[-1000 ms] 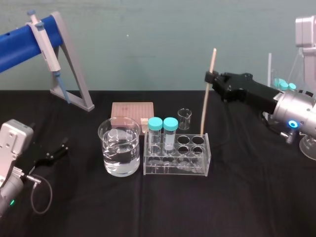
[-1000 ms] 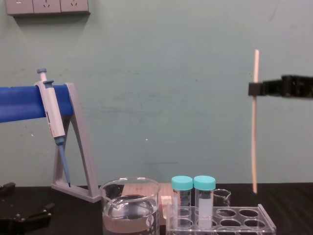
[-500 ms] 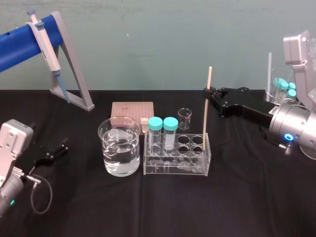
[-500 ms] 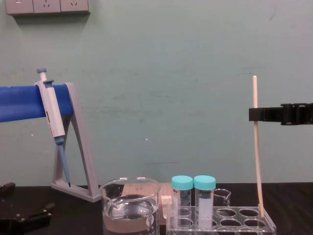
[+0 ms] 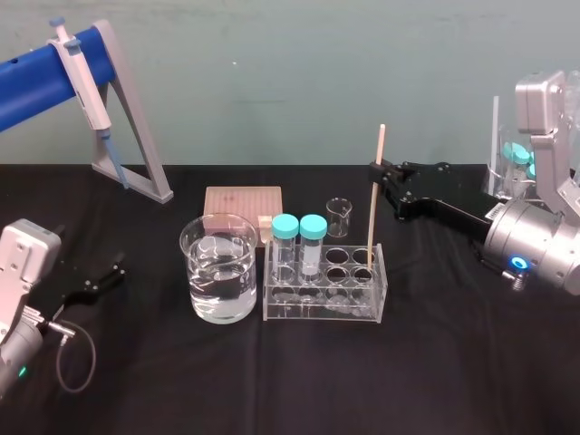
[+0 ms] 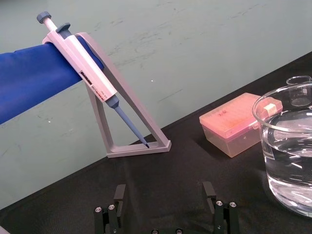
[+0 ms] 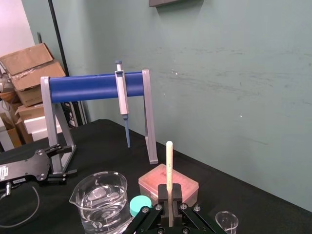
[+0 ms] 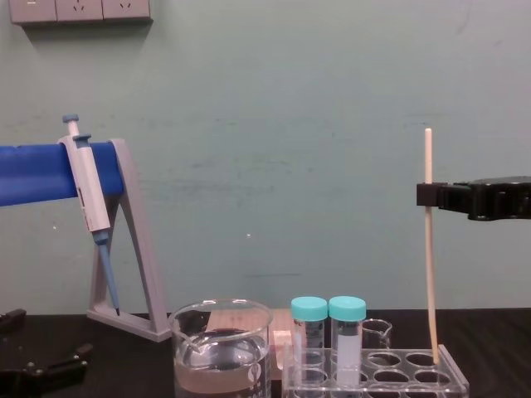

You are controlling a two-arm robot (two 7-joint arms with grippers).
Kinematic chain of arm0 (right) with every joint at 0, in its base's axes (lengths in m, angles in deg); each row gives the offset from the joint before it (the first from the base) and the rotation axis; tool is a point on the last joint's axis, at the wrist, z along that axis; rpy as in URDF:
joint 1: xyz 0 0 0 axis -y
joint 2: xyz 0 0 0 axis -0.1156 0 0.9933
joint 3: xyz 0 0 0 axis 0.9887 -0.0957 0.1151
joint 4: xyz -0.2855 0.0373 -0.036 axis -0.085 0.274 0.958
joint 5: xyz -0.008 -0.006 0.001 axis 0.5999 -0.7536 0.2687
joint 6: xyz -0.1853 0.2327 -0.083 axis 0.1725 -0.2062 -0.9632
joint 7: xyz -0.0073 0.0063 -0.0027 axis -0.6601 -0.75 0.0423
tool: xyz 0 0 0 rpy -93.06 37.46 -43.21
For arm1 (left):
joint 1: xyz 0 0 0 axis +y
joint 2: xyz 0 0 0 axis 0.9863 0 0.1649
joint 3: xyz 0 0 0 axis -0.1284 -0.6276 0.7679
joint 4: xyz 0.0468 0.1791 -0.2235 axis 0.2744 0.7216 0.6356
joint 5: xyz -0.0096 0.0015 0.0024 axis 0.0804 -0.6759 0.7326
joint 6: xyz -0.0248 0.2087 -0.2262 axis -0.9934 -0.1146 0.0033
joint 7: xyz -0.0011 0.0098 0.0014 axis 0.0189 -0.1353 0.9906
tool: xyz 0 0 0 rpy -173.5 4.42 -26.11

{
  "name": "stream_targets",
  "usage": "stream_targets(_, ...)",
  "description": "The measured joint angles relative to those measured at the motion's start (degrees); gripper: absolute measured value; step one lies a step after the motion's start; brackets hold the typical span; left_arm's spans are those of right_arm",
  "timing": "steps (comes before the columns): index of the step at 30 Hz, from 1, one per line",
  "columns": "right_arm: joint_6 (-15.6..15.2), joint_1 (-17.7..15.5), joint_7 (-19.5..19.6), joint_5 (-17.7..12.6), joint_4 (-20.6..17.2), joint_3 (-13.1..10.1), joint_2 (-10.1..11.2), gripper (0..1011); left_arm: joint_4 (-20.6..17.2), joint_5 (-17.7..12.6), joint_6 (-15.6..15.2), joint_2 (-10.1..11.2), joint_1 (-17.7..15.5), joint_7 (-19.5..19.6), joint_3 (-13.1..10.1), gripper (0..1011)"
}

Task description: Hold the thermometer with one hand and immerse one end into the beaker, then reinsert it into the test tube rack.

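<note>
At the near left of the black table (image 5: 453, 362), the left gripper (image 6: 164, 187) lies idle with its black fingers spread apart. To its right stands the large clear glass beaker (image 5: 218, 281), part filled with clear liquid. Just beside the beaker, on its right, sits the low clear plastic test tube rack (image 5: 319, 313), with two teal-capped tubes (image 5: 285, 228) in its left holes. The long, thin cream-white thermometer (image 5: 374, 204) stands nearly upright with its lower end in the rack's far right hole. The black right gripper (image 5: 380, 169) reaches in from the right and is clenched on the thermometer's upper part.
</note>
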Motion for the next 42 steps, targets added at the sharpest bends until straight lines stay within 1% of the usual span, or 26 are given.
stream_targets(13, -0.49, -0.19, -0.65, 0.81, 1.08, -0.63, -1.49, 44, 0.00, 0.00, 0.00, 0.00, -0.01, 0.00, 0.00, 1004)
stream_targets(21, -0.61, 0.28, -1.23, 1.51, 2.10, -0.70, -2.17, 44, 0.00, 0.00, 0.00, 0.00, 0.00, 0.00, 0.00, 1004)
stream_targets(36, 0.63, 1.44, -2.49, 3.34, 4.88, -0.45, -3.57, 44, 0.00, 0.00, 0.00, 0.00, 0.00, 0.00, 0.00, 1004)
stream_targets(42, 1.60, 1.87, -2.26, 4.01, 5.84, -0.93, -4.37, 44, 0.00, 0.00, 0.00, 0.00, 0.00, 0.00, 0.00, 1004)
